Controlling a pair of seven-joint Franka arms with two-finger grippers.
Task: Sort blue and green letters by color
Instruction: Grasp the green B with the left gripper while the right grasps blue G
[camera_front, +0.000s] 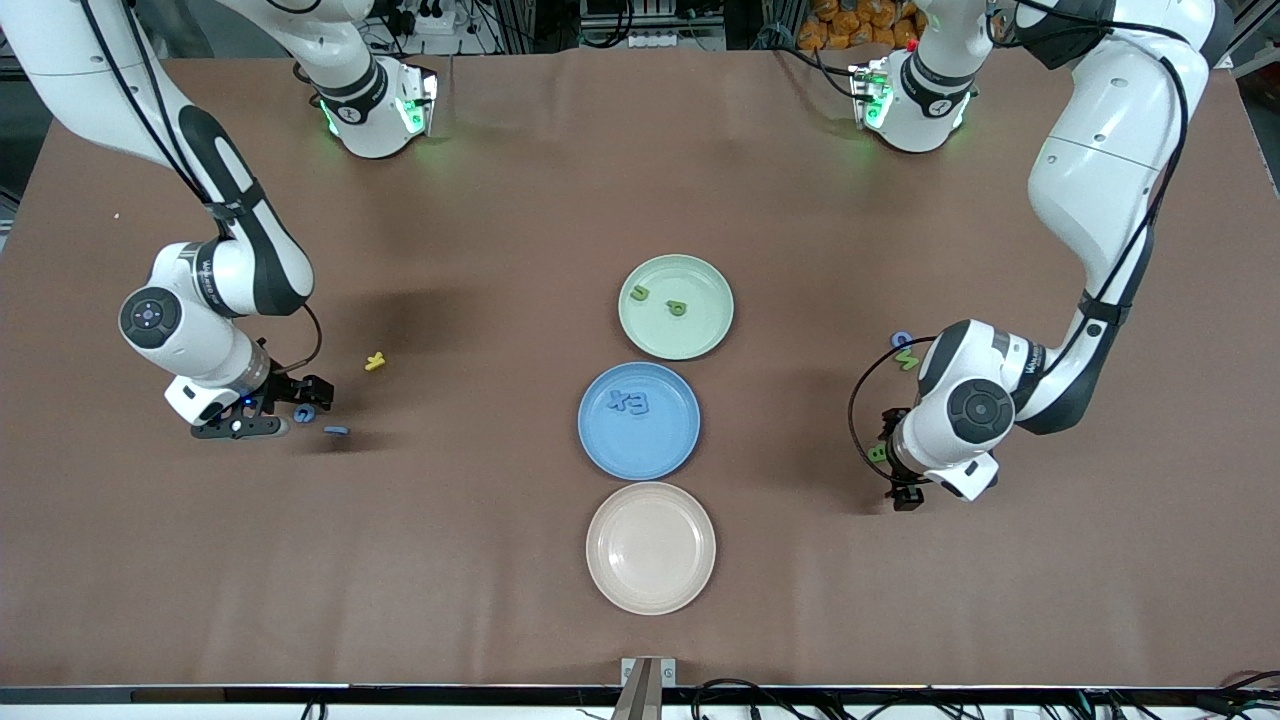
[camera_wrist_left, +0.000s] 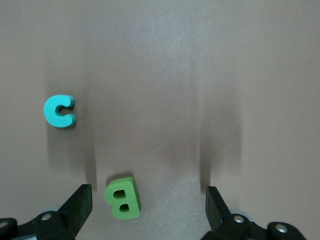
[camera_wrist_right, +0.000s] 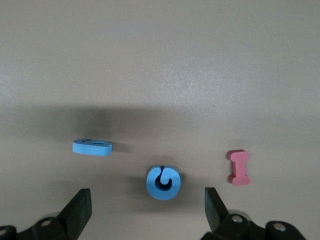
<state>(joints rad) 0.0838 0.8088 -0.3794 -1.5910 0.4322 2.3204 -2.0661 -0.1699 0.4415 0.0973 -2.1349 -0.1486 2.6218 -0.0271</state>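
A beige plate (camera_front: 650, 548) is seen nearest the front camera on the brown tabletop (camera_front: 450, 560), with nothing on it. Next farther stands a blue plate (camera_front: 639, 420), on which two blue letters, an E (camera_front: 639, 402) and an x (camera_front: 618, 401), are laid side by side. Farther still, touching the blue plate's rim, a pale green plate (camera_front: 676, 306) is set, and two olive-green letters are carried on it, a u (camera_front: 638, 293) and a P (camera_front: 677, 308).

Toward the left arm's end of the tabletop, the left pincer (camera_wrist_left: 149, 205) is held low with its jaws spread wide and nothing grasped. A green B (camera_wrist_left: 123, 197) lies flat between the jaws, close to one finger; a light blue letter like a C (camera_wrist_left: 60, 111) lies apart from it. Farther from the camera than that arm's wrist, a green N (camera_front: 907, 359) and a small blue ring-shaped letter (camera_front: 901, 340) lie just beside each other.

Toward the right arm's end, the right pincer (camera_wrist_right: 148, 207) is likewise held low, released and empty. A blue G (camera_wrist_right: 163, 182) lies between its fingers, with another blue letter (camera_wrist_right: 92, 147) standing on edge to one side and a small dark red letter (camera_wrist_right: 238, 167) to the other. A small yellow letter (camera_front: 375, 361) is seen farther from the camera than these.
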